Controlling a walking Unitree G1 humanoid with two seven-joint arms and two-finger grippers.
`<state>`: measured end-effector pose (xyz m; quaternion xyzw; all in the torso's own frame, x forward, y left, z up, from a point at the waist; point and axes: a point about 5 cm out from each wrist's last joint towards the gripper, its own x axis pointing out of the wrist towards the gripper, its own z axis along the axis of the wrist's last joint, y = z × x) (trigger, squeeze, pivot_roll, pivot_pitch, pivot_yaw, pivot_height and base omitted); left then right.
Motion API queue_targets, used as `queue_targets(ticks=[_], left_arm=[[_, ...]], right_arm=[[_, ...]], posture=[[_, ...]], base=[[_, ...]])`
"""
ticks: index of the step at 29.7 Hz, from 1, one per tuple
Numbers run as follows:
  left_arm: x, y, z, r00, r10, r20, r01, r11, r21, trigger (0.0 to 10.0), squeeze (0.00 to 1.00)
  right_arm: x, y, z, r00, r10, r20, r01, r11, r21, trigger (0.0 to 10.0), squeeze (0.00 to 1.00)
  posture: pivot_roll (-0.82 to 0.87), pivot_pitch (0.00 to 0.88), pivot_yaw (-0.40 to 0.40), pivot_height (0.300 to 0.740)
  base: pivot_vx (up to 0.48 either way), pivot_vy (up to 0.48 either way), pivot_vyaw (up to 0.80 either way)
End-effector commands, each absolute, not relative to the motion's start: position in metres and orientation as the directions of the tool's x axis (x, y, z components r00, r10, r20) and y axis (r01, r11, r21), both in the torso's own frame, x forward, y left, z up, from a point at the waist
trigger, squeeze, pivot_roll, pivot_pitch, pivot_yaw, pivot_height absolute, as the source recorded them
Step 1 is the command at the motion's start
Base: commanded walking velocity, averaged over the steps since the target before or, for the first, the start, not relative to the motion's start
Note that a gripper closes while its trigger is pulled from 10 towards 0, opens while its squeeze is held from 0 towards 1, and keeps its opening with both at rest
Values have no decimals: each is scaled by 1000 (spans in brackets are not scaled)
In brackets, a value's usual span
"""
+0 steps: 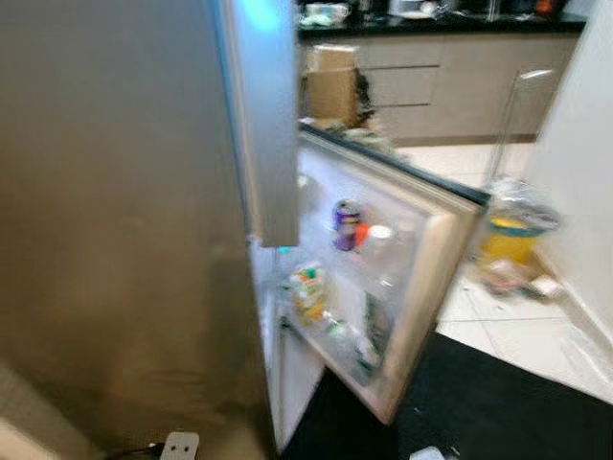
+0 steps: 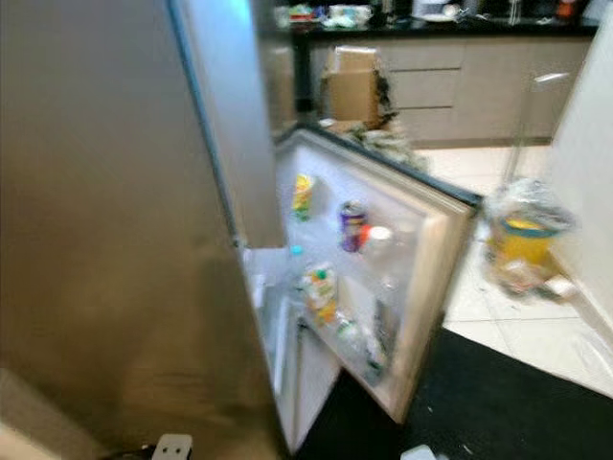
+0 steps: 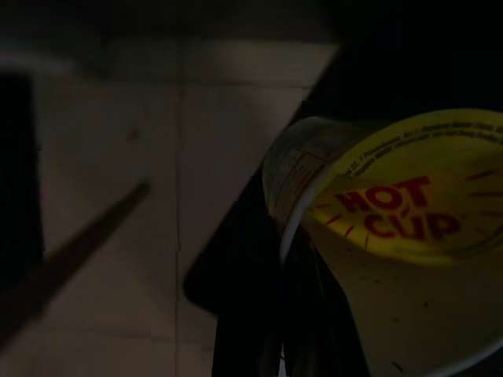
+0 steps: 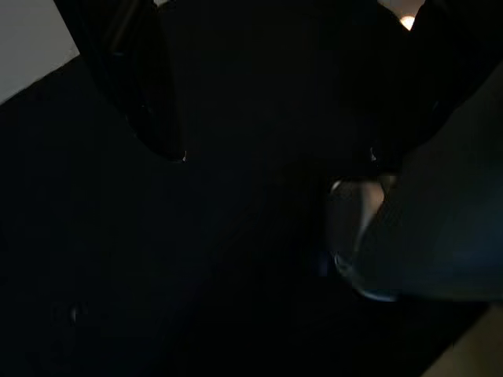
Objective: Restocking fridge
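Note:
The steel fridge [image 1: 115, 220] stands on my left with its lower door [image 1: 436, 278] swung open toward me. The door shelves hold a purple can [image 1: 346, 225], a green and yellow carton [image 1: 308, 290], a yellow packet [image 2: 303, 195] and some bottles. In the left wrist view a yellow cup [image 3: 409, 236] printed "HOT CUP" sits close to the camera, above floor tiles, with my left gripper shut on it. The right wrist view is dark. It shows my right gripper [image 4: 275, 153] open above the black mat, its fingers [image 4: 134, 86] spread apart, with a clear bottle-like thing [image 4: 354, 236] below.
A black mat [image 1: 498, 402] lies before the open door. A bin with a yellow liner [image 1: 512, 235] and litter stand by the right wall. A cardboard box [image 1: 332, 84] and kitchen counter [image 1: 450, 24] are behind. A white part of my left arm shows in front of the fridge.

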<state>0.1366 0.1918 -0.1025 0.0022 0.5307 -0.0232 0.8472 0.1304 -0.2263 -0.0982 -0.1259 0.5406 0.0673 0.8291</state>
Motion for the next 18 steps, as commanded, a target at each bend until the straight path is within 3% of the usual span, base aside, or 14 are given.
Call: queue_targets(ticks=[1, 4, 8, 18], left_arm=[[137, 192, -103, 430, -37, -902, 53, 998, -16, 10000, 0], [136, 191, -103, 429, -41, -902, 58, 998, -18, 10000, 0], [136, 189, -103, 427, -62, -902, 63, 997, -39, 10000, 0], [137, 187, -103, 426, -72, -902, 65, 997, -49, 10000, 0]], right_arm=[[129, -223, -99, 403, -14, -915, -244, 962, -123, 10000, 0], [128, -222, -100, 404, -12, -915, -237, 965, -117, 10000, 0], [128, -222, -100, 414, -23, -910, -217, 968, -123, 10000, 0], [129, -222, -100, 412, -25, -911, -220, 967, -126, 10000, 0]], posture=[[-39, 0, 12, 740], [-39, 0, 12, 740], [-39, 0, 12, 740], [-40, 0, 11, 740]], base=[[0, 0, 800], [0, 0, 800], [0, 0, 0], [0, -480, 0]])
